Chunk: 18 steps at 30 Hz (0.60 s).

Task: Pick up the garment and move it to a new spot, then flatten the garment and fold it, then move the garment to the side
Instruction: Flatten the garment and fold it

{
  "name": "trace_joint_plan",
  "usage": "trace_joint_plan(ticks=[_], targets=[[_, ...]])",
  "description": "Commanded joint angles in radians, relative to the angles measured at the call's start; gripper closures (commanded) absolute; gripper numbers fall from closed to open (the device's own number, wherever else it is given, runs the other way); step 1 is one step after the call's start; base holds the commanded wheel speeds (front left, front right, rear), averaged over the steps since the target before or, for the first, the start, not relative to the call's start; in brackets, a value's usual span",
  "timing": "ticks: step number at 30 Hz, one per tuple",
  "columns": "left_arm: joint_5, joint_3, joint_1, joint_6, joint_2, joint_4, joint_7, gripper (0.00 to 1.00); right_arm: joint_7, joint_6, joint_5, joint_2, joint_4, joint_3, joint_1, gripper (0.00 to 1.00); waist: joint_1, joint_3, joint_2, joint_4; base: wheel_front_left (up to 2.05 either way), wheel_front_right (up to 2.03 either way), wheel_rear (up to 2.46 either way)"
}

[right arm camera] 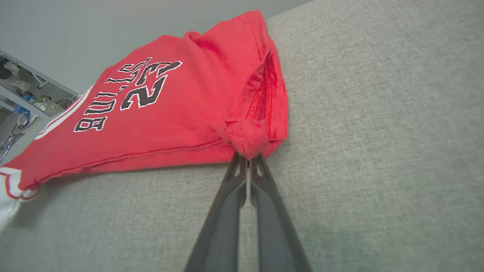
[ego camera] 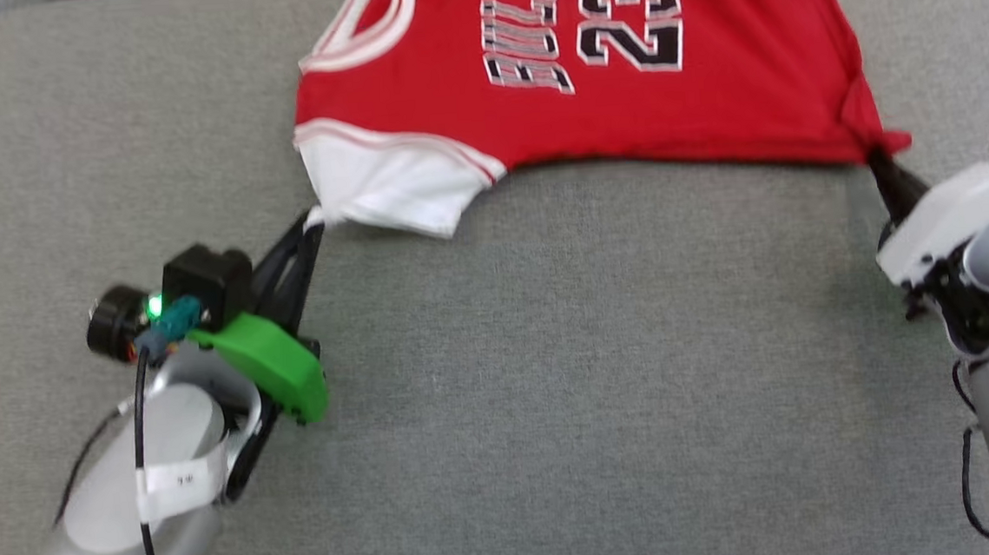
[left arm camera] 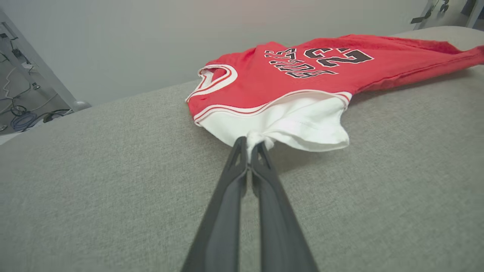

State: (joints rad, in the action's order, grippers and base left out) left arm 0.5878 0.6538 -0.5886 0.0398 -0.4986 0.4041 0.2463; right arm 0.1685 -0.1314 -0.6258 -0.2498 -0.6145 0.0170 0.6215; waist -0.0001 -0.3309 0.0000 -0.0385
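The red shirt (ego camera: pixel 709 106) is lying print-up at the far side of the grey fabric surface (ego camera: pixel 555 395), its near edge stretching between the two arms. The left gripper (ego camera: pixel 314 223) is pinching the tip of the white sleeve (ego camera: pixel 384 185), fingers clamped together. The right gripper (ego camera: pixel 876 157) is gripping a bunched red corner of the hem just as tightly.

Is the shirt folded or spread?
Spread out: the shirt lies print up, pulled between left claw on a sleeve and right claw on the hem.
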Motion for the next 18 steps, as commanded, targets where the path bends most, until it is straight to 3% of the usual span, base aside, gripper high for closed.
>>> trace_joint_plan(ticks=[1,10,18], targets=[[0.029,-0.006,0.042,-0.007,-0.002,-0.006,0.002,1.0,0.007,0.001,-0.02,-0.002,-0.006,-0.012,-0.036,1.0,0.0001,0.098,0.0,-0.027,0.0,0.0,0.0],[0.073,0.023,0.235,-0.016,-0.056,-0.093,-0.026,1.0,0.076,0.001,-0.089,0.015,0.017,-0.052,-0.22,1.0,0.0001,0.218,0.0,-0.023,0.0,0.0,0.0],[0.116,0.048,0.413,-0.047,-0.116,-0.225,-0.067,1.0,0.174,0.001,-0.133,0.028,0.117,-0.07,-0.396,1.0,0.0001,0.328,0.0,-0.017,0.0,0.0,0.0]])
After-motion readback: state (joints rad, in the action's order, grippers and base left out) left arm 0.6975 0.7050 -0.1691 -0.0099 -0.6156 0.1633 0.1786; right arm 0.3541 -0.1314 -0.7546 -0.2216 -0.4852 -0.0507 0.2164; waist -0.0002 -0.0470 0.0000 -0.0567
